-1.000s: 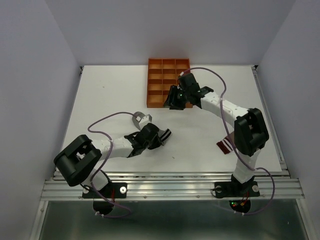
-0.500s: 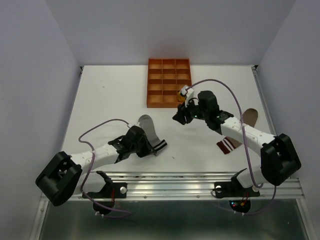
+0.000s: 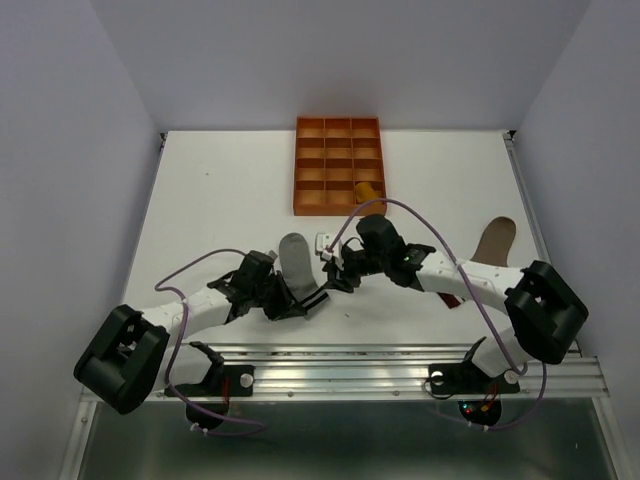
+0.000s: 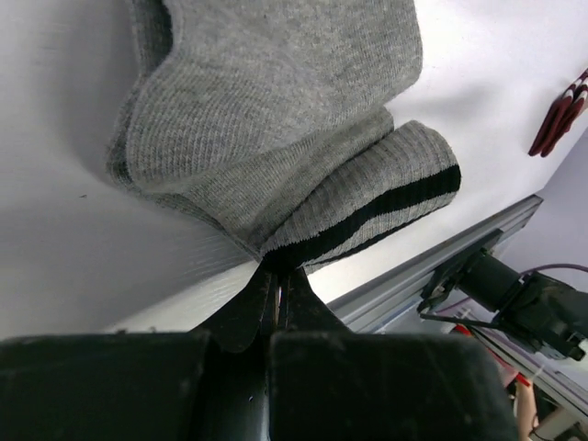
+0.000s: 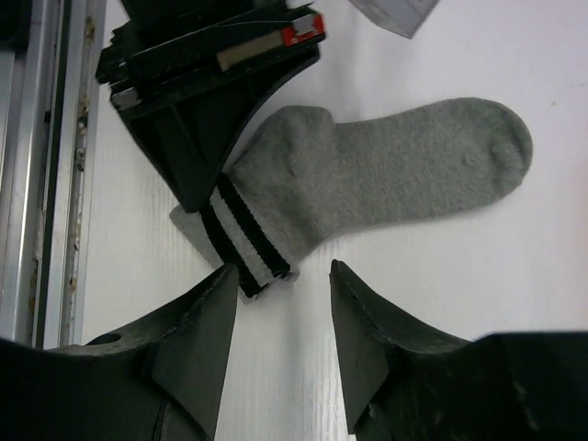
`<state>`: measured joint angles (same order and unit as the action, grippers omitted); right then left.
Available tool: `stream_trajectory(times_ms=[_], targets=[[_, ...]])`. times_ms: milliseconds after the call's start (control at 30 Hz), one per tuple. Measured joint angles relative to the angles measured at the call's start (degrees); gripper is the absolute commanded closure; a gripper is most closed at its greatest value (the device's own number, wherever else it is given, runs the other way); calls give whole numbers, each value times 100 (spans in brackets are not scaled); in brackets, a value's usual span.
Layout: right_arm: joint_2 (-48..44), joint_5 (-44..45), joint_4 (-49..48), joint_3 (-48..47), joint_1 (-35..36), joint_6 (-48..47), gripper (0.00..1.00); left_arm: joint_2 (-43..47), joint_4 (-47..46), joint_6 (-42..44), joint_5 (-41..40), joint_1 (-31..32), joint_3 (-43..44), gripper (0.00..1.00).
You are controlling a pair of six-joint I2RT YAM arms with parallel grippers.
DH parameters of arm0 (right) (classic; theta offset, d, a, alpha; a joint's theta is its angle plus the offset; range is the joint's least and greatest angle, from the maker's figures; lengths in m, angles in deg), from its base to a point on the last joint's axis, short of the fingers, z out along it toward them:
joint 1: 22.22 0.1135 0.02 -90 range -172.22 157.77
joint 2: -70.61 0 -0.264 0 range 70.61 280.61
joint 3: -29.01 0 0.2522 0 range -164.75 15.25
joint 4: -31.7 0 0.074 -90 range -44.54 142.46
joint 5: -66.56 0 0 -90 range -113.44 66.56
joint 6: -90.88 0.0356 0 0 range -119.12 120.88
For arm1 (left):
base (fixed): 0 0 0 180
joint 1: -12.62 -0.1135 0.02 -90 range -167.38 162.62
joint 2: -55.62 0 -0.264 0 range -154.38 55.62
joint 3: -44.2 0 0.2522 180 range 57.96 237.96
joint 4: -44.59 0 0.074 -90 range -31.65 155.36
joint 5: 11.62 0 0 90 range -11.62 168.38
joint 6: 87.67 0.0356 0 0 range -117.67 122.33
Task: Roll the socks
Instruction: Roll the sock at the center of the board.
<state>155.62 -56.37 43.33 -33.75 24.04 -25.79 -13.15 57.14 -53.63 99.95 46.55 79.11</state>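
Socks, three: grey sock (image 3: 293,252), mustard sock (image 3: 367,189), taupe sock (image 3: 493,239); one tray (image 3: 312,165).

the grey sock (image 3: 293,258) is lying flat near the front edge, its black-white cuff doubling over. the mustard sock (image 3: 367,190) is sitting bunched in one compartment of the orange tray (image 3: 298,170). the taupe sock (image 3: 492,240) is lying at the right, partly hidden.

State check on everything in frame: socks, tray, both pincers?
grey sock: lying unrolled, cuff pinched by the left pincer
mustard sock: bundled up in the tray's near-right compartment
brown sock: lying flat, unrolled, partly hidden
orange tray: upright, one sock inside
left pincer: shut on the grey sock's cuff
right pincer: open, at the cuff end, gripping nothing
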Motion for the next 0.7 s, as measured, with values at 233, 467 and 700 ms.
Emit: stream_trajectory(times_ms=[233,467,700], targets=[[402,-44,319,-35,533,-1005,48,-7,-44,-92,439,-251,-133,100],[391,-33,428,57,673,-1753,47,-175,122,-90,638,-302,-22,100],[455,-9,435,96,671,-2087,46,-291,227,-103,859,-452,22,100]])
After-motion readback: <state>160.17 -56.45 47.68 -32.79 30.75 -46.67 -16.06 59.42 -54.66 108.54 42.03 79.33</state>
